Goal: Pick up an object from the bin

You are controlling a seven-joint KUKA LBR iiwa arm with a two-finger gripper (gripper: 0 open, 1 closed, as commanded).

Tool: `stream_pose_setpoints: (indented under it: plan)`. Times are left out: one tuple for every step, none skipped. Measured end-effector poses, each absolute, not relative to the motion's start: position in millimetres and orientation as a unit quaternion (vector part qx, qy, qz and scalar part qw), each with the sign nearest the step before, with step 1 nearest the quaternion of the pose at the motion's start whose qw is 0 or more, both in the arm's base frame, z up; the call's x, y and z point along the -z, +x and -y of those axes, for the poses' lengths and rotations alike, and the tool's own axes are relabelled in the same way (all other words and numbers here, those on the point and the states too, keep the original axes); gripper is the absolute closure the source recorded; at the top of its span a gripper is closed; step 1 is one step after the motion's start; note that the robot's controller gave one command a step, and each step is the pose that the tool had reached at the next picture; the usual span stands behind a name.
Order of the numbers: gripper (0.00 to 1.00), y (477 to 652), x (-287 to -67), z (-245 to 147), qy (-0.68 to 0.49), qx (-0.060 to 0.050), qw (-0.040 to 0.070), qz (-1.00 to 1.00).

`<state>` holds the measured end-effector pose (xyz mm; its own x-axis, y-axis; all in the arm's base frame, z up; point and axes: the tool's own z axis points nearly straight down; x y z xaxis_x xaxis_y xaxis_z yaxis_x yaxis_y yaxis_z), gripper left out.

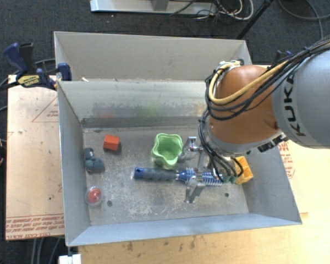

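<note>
The gripper [193,169] hangs low over the right half of the grey metal bin [71,147]. Its two metal fingers [193,193] are spread wide, one on each side of the right end of a blue-handled tool [157,175], and nothing is clamped between them.

The tool lies flat on the bin floor at mid-right, long axis left to right, just below the green cup. Its near end carries a ribbed, striped head, though I cannot tell what kind of head it is.

My judgement is that the tool is light and stiff. It is long enough to swing or droop if it is taken by one end. The handle looks smooth and rounded, so it may roll or slip under the fingers. A hold across the thicker part close to the head, where the fingers now stand, seems workable. A hold nearer the middle would balance better.

Counted:
- one green cup [166,150] with a wavy rim, standing upright
- one blue-handled tool
- one yellow object [243,170], partly hidden under the wrist
- one orange-red block [111,143]
- one grey-blue lump [92,163] by the left wall
- one small reddish ball [93,194] at the lower left
</note>
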<state>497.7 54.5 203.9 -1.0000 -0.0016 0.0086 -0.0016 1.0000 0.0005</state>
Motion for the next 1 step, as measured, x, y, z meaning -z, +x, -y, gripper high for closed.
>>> stream_pose_setpoints:
  plan:
    - [0.0,559.1,-119.0,-7.8,-0.032,0.0,0.001,1.0]
